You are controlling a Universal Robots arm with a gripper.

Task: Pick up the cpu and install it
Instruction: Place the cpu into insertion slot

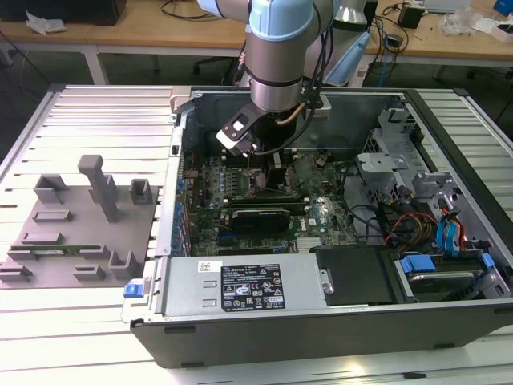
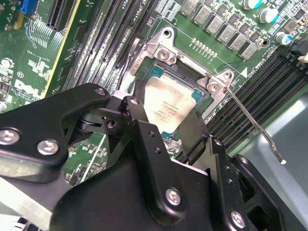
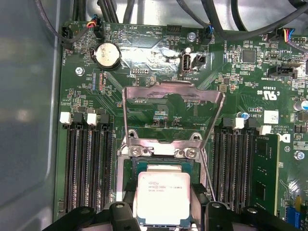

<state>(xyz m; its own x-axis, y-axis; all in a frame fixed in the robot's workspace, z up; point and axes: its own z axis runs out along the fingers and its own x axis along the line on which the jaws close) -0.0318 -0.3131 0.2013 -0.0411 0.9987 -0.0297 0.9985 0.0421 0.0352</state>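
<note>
The arm (image 1: 276, 56) hangs inside the open computer case (image 1: 321, 341), over the motherboard (image 1: 321, 212). In the second wrist view the gripper (image 2: 166, 118) has its 2 fingers (image 2: 139, 108) pressed against opposite edges of the cpu (image 2: 168, 101), so it looks clamped on the chip. The cpu lies square over the socket (image 3: 144, 165); whether it's seated or just above, I can't tell. The load plate (image 3: 173, 89) stands raised and the lever (image 2: 252, 125) is swung clear. I'd call this the install step, right at placement. It calls for a level chip, square to the socket, with no sideways drag.
</note>
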